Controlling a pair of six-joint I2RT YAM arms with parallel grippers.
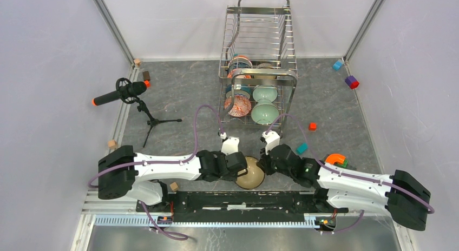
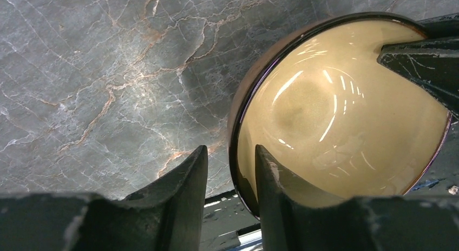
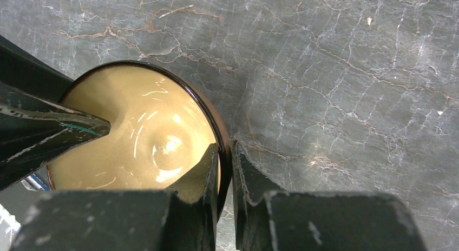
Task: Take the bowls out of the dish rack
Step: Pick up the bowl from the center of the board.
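A tan bowl with a dark rim (image 1: pixel 250 174) sits on the marble table near the front edge, between my two grippers. My left gripper (image 1: pixel 241 167) straddles its rim with a gap on the outer side; in the left wrist view the gripper (image 2: pixel 230 153) is open round the bowl (image 2: pixel 346 110). My right gripper (image 1: pixel 263 164) is shut on the opposite rim, as the right wrist view shows (image 3: pixel 226 151), one finger inside the bowl (image 3: pixel 135 132). The dish rack (image 1: pixel 260 56) stands at the back and holds pale green bowls (image 1: pixel 264 113), a red patterned bowl (image 1: pixel 238 106) and others.
A microphone on a tripod (image 1: pixel 122 93) stands at the left. Small blocks lie about: red (image 1: pixel 313 126), teal (image 1: pixel 302 149), blue (image 1: pixel 338 65), purple (image 1: pixel 352 81). An orange and green piece (image 1: pixel 335 160) lies by the right arm. A wooden cube (image 1: pixel 174 186) lies near the left arm.
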